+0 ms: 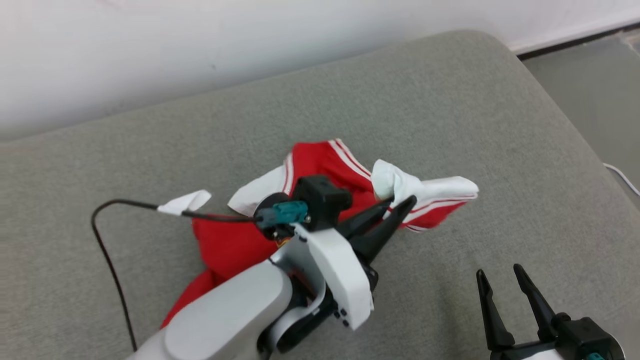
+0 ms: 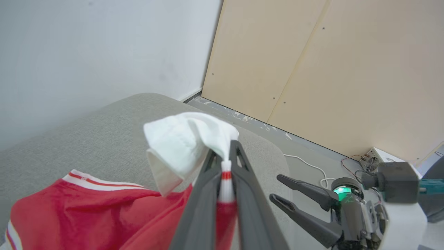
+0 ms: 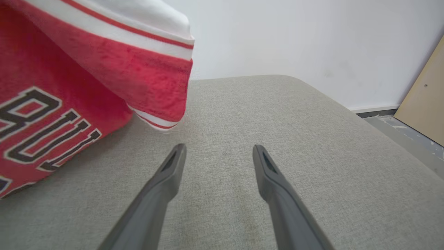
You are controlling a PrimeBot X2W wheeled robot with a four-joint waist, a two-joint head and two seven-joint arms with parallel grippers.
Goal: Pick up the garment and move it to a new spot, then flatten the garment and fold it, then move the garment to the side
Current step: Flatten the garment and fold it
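Note:
The garment (image 1: 320,165) is a red jersey with white panels and red-and-white striped trim, lying crumpled in the middle of the grey cushion (image 1: 450,100). My left gripper (image 1: 400,206) is shut on a fold of its white and striped edge, which shows pinched between the fingers in the left wrist view (image 2: 226,173), with a white flap (image 2: 180,146) bunched above the tips. My right gripper (image 1: 497,272) stands open at the lower right, apart from the cloth. In the right wrist view the garment (image 3: 69,86) with black lettering hangs at the left, and the open gripper (image 3: 218,149) hovers over bare cushion.
A black cable (image 1: 107,240) loops across the cushion from my left wrist. A white wall (image 1: 200,45) backs the cushion. Grey floor (image 1: 595,95) lies past its right edge, with a white cord (image 1: 622,175). A pale wooden panel (image 2: 329,69) and a small fan box (image 2: 376,161) stand beyond.

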